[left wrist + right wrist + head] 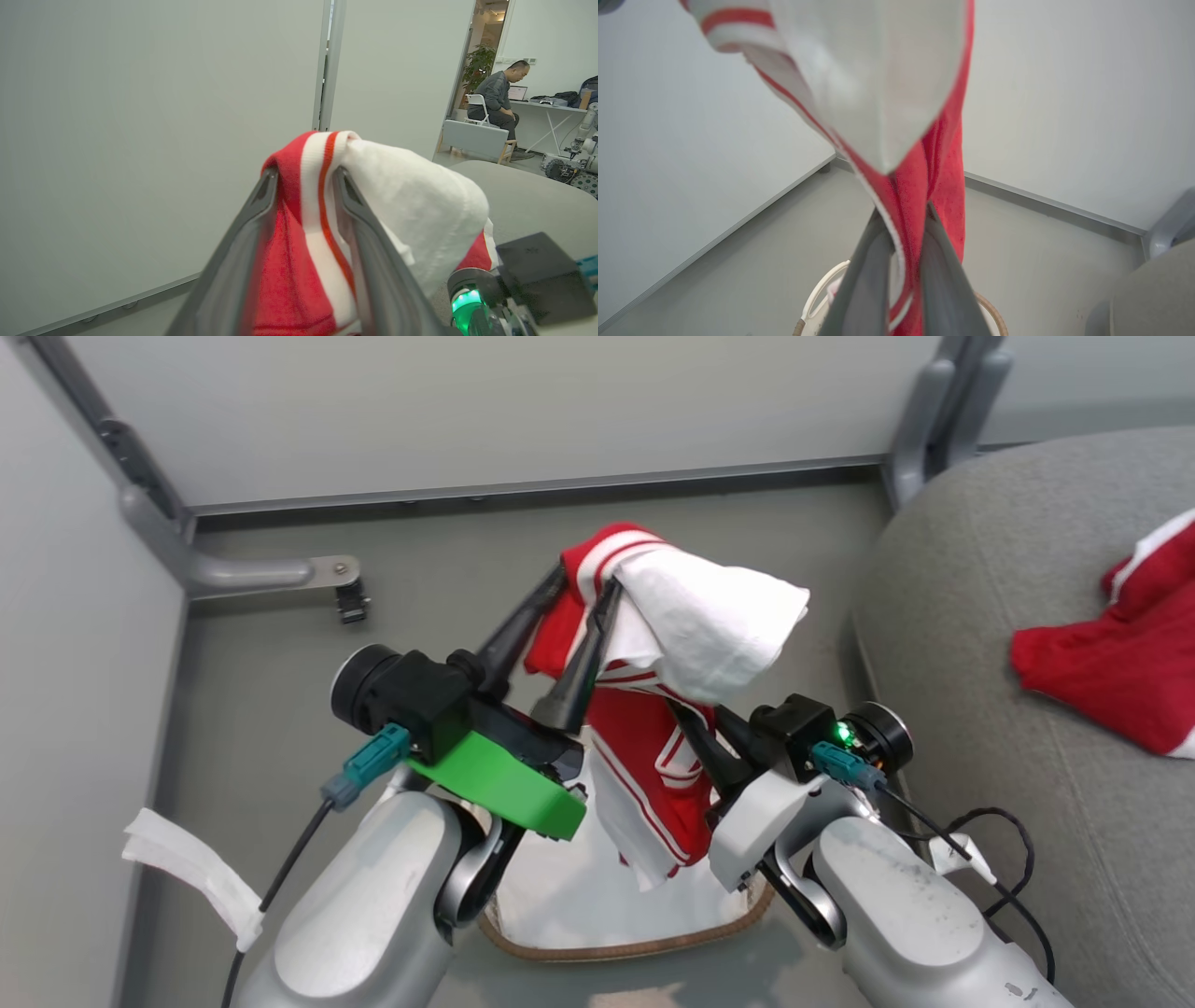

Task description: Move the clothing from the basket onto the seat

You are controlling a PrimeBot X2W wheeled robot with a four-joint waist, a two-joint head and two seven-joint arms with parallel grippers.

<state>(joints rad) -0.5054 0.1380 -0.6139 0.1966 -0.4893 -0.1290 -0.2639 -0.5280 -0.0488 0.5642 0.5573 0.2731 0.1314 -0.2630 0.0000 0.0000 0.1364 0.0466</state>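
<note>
A red garment (653, 747) of soft knit, edged with white stripes and carrying a broad white panel, was held up over the basket (635, 947) at the centre of the head view. Its striped top fold was draped across the left gripper (586, 583), whose two long dark fingers were spread with cloth bunched between them. Lower down, toward five o'clock, the right gripper (693, 728) was pressed together on a red fold with white trim, pinching it.

The oval basket was seen at six o'clock, with a brown woven-look rim and a smooth white liner (579, 887) inside. Whether the hanging hem touched the liner could not be told.

The seat (980, 579), a grey cushion of coarse fabric with a rounded corner, was placed at three o'clock, its curved edge near the basket's rim. A second red garment (1111, 663) was laid crumpled on it at the picture's right edge. Matte grey floor (308, 728) was spread from nine to twelve o'clock up to pale wall panels (513, 411), with a grey metal bracket (261, 574) fixed at ten o'clock.
</note>
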